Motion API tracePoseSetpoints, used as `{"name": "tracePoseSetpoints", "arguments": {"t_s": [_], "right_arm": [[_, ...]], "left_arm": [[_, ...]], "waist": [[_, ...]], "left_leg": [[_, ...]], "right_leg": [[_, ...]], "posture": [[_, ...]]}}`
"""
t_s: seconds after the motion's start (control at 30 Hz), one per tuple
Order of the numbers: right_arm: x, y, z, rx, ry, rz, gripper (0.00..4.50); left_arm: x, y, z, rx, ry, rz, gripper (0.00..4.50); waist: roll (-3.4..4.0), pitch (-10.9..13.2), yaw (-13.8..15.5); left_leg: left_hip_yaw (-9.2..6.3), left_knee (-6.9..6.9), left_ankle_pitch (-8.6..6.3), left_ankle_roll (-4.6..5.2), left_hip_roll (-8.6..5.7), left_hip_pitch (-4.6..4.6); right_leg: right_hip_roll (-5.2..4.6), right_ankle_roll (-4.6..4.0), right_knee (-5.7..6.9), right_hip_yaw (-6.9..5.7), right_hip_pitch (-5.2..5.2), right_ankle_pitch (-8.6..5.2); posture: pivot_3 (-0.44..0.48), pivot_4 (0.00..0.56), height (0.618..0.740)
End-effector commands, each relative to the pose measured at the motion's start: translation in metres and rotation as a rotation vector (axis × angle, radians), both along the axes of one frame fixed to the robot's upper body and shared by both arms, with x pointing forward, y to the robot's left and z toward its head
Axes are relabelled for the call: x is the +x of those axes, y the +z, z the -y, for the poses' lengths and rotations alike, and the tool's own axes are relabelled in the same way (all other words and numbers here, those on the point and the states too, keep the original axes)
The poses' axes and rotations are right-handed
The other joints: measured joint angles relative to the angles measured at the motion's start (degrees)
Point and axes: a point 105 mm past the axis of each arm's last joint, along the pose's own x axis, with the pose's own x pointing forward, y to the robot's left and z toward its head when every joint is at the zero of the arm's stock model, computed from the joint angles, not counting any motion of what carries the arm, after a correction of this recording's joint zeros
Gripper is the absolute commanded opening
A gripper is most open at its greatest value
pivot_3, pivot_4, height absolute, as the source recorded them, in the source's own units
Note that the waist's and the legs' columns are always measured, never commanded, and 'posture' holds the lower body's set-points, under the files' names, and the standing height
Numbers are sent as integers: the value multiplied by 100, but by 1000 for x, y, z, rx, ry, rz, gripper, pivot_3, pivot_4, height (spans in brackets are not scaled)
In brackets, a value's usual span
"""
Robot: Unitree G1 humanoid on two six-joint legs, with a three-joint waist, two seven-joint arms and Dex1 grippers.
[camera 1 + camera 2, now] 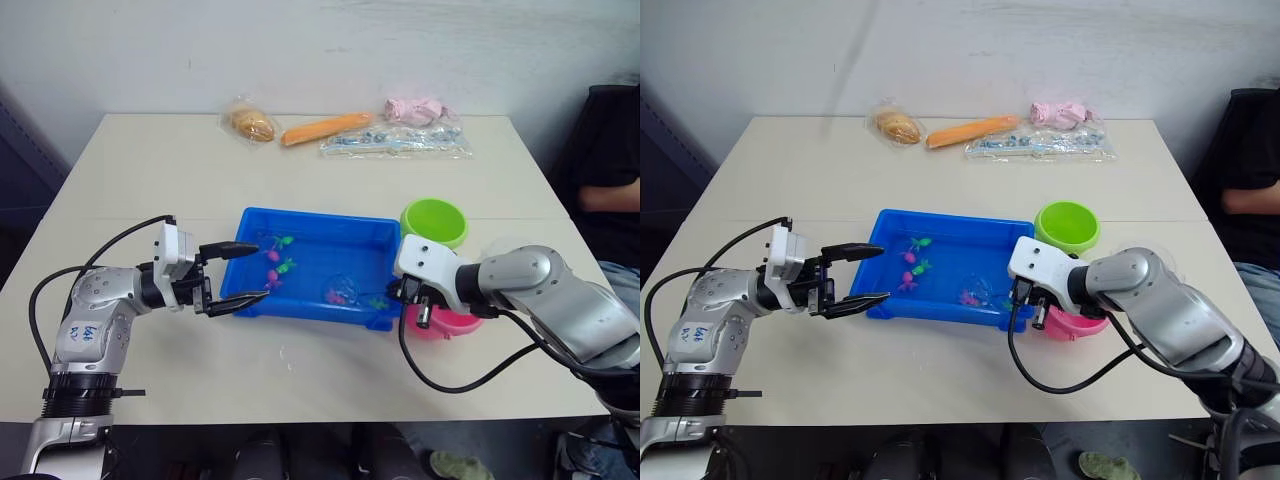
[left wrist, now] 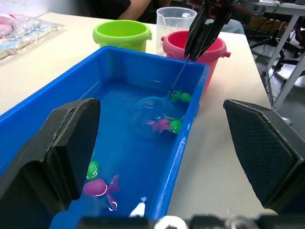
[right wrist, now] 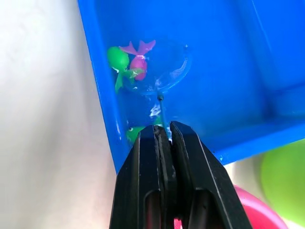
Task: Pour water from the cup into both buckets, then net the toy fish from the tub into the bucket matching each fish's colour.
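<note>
Clamped on the net [image 3: 159,78] handle, my right gripper [image 3: 163,138] dips the hoop under a pink fish [image 3: 138,59] in the tub [image 1: 310,305]; left gripper [image 1: 237,272] is spread. Lifting crooked could spill the catch.

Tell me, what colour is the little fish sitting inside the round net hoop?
Pink, with a green one beside it; the right wrist view shows the toy fish in the net best.

2 buckets: 1 green [image 1: 434,220], 1 pink [image 2: 200,51]. 1 tub [image 1: 300,300]. 1 cup [image 2: 174,19]. 1 net [image 2: 151,110]. Fish seen in the tub: about 3 pink [image 2: 98,187], 4 green [image 2: 180,96]. 2 grippers: left [image 1: 246,273], right [image 3: 164,135].
</note>
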Motion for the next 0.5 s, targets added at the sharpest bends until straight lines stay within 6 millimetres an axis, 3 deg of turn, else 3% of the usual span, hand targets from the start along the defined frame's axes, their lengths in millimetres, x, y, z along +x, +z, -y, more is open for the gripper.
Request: {"name": "tracePoseSetpoints", "arguments": {"t_s": [0.03, 0.5], "right_arm": [[4, 10, 2, 33, -32, 43, 0], [10, 5, -5, 119, -75, 36, 0]], "left_arm": [[-4, 12, -2, -2, -3, 49, 4467], [-2, 13, -2, -1, 3, 56, 4467]], "waist": [[0, 0, 0], [0, 0, 1]], "left_leg": [[0, 0, 0, 0, 0, 0], [0, -1, 0, 0, -2, 0]], "right_leg": [[0, 0, 0, 0, 0, 0], [2, 0, -1, -1, 0, 0]], "posture": [[0, 150, 740], [0, 150, 740]]}}
